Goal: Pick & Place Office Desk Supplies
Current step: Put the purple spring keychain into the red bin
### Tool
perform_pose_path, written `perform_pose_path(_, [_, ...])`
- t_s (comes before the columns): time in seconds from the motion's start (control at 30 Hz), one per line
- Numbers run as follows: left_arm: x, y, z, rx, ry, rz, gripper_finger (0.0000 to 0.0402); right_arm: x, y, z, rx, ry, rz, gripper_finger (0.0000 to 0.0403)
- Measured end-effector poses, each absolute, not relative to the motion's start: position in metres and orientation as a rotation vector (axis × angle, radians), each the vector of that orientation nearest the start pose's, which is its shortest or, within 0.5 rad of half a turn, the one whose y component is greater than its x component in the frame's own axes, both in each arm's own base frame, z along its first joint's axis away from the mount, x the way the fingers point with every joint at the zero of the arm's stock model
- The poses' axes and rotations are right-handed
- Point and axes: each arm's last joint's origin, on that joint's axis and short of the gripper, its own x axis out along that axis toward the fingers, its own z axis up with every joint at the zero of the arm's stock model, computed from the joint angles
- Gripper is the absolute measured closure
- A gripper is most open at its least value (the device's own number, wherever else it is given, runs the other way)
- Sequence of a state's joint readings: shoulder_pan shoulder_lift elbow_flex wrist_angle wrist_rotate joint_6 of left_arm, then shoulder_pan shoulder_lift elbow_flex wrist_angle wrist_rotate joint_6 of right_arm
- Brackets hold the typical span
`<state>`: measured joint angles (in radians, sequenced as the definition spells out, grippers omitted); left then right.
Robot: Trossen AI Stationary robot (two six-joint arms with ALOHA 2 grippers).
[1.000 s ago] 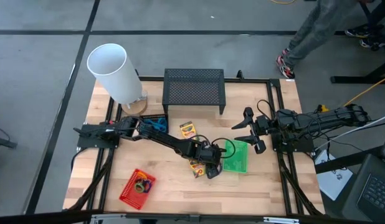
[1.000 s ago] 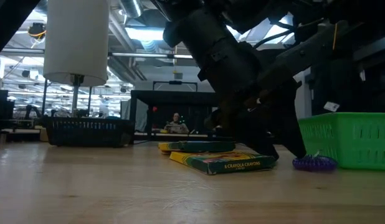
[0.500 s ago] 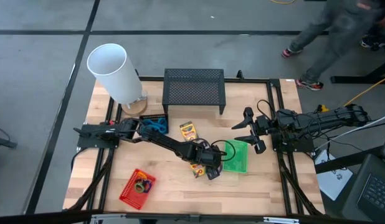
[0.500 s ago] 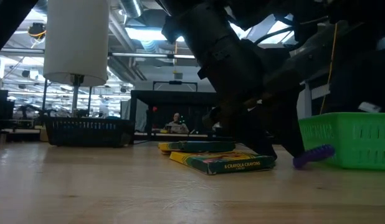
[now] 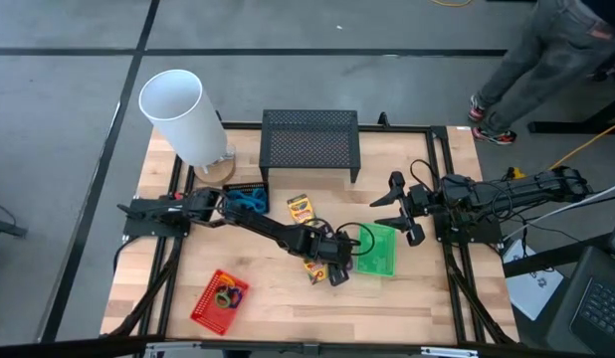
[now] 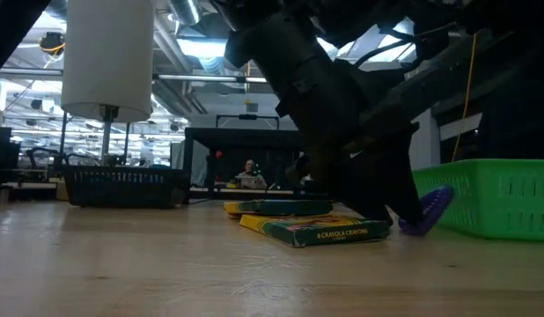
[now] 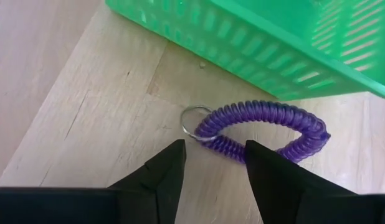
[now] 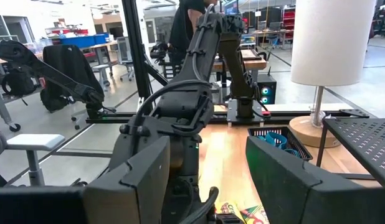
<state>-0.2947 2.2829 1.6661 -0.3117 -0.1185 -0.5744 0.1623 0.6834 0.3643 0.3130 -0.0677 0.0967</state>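
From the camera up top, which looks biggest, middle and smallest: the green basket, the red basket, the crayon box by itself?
Green basket and red basket look about the same size, so I won't rank them.
Smallest: the crayon box.

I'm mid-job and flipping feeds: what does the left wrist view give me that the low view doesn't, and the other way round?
Left wrist only: the metal ring on the purple loop, and the left gripper with its fingers astride one strand of the coil, the bare wood under it.

Low only: two crayon boxes, the black basket far back, the white cylinder, and the loop tilted up at one end against the left arm.

Both: the purple loop and the green basket right beside it, the loop outside the basket.
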Motion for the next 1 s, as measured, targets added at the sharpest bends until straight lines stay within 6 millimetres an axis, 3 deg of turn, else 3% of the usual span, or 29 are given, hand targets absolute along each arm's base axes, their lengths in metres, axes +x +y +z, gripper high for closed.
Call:
perform_pose_path(0.17, [0.466, -0.137, 0.133, -0.296, 0.909, 0.091, 0.0216, 0.161, 0.028, 0.25, 0.096, 0.019, 0.229, 0.019])
perform_pose_path(0.3, [0.464, -0.131, 0.126, -0.297, 0.965, 0.109, 0.0231, 0.161, 0.028, 0.25, 0.096, 0.018, 0.229, 0.019])
perform_pose_path(0.4, [0.462, -0.131, 0.125, -0.296, 0.991, 0.105, 0.0269, 0.161, 0.028, 0.25, 0.096, 0.019, 0.229, 0.019])
perform_pose_path(0.6, [0.465, -0.133, 0.127, -0.281, 0.966, 0.05, 0.0386, 0.161, 0.028, 0.25, 0.096, 0.019, 0.229, 0.019])
perform_pose_path(1.0, [0.461, -0.135, 0.154, -0.206, 0.929, -0.052, 0.0398, 0.161, 0.028, 0.248, 0.096, 0.036, 0.228, 0.019])
